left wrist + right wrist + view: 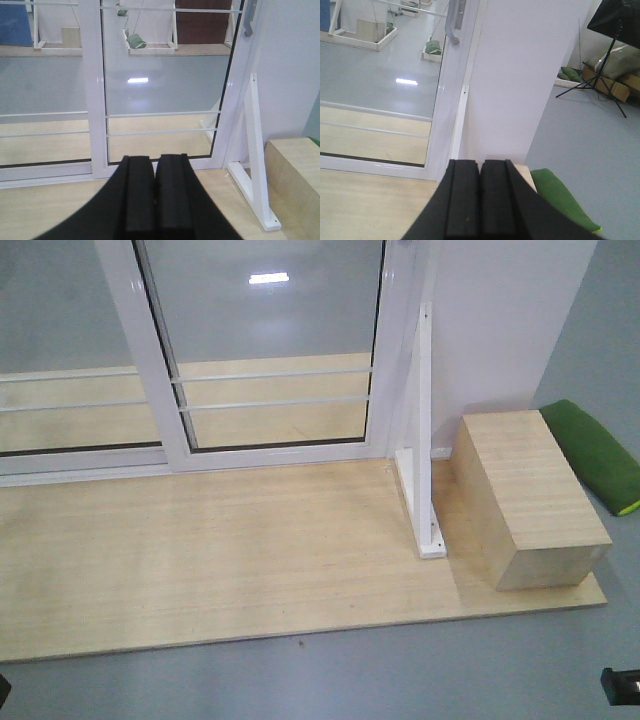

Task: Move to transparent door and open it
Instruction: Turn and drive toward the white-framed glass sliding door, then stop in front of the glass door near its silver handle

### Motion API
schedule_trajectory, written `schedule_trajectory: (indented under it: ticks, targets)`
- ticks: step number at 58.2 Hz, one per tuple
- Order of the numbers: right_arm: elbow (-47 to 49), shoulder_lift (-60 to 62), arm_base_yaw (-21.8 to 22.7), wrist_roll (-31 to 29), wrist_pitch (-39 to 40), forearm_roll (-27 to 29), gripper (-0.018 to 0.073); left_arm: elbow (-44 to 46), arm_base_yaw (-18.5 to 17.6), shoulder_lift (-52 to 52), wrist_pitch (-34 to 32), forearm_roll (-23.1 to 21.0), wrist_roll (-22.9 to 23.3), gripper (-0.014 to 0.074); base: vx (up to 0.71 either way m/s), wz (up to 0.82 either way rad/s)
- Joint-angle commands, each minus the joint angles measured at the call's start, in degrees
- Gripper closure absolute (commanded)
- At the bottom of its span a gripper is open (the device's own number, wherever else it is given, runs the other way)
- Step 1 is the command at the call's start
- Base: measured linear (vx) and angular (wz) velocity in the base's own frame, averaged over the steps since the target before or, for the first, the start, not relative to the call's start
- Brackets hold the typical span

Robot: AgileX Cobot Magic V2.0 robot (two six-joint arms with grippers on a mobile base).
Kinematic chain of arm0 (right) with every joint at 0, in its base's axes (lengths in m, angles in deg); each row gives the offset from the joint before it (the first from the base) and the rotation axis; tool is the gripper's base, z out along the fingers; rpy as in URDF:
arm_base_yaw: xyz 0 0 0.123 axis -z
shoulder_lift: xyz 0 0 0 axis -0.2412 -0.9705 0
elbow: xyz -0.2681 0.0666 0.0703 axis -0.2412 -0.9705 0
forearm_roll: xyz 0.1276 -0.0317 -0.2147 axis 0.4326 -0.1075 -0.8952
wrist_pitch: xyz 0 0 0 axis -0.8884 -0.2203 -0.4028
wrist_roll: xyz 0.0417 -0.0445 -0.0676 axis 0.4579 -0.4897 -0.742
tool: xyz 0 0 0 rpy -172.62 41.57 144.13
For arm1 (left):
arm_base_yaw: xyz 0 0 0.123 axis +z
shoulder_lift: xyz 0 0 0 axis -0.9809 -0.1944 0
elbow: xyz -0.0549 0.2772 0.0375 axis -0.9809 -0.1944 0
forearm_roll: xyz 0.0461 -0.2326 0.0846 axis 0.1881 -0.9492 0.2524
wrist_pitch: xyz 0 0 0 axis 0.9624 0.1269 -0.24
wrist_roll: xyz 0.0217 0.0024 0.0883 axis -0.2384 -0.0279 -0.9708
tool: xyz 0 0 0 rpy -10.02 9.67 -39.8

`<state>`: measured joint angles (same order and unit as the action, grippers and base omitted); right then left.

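Straight ahead of the robot, at the back of a pale wooden platform (200,560), the transparent door (270,340) is seen: a clear glass panel in a white frame, crossed low down by thin white bars. Its right stile appears to be set against the frame beside a white wall (500,320), so it is judged to be shut. The curved grey handle (248,20) is fixed high on that stile, and only its lower end is shown in the wrist views. A second glass panel without a handle (60,340) is placed to the left. Right of the door, a white triangular brace (425,440), a wooden box (525,495) and a green cushion (600,455) are arranged. The left gripper (155,165) and the right gripper (480,167) are both held well apart from the door, with jaws pressed together and nothing pinched. The approach step is judged to be in hand. Next, the base would need to be brought nearer, one arm raised to the handle, its jaws spread and closed around it, and the panel drawn leftwards.
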<state>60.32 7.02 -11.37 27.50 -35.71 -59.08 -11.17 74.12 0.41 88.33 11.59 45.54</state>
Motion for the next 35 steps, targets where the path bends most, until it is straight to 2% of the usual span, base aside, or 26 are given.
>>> schedule_trajectory:
  ticks: [1,20,35]
  targets:
    - [-0.2,0.9,0.3,-0.3,4.7,-0.3,0.0565,-0.4,0.1,0.2,-4.8,-0.5,0.0,0.0603,0.51,-0.02]
    - [-0.2,0.9,0.3,-0.3,4.4,-0.3,0.0565,-0.4,0.1,0.2,-4.8,-0.5,0.0,0.0603,0.5,-0.04]
    - [-0.2,0.9,0.3,-0.3,4.2,-0.3,0.0565,-0.4,0.1,0.2,-4.8,-0.5,0.0,0.0603,0.46,0.12]
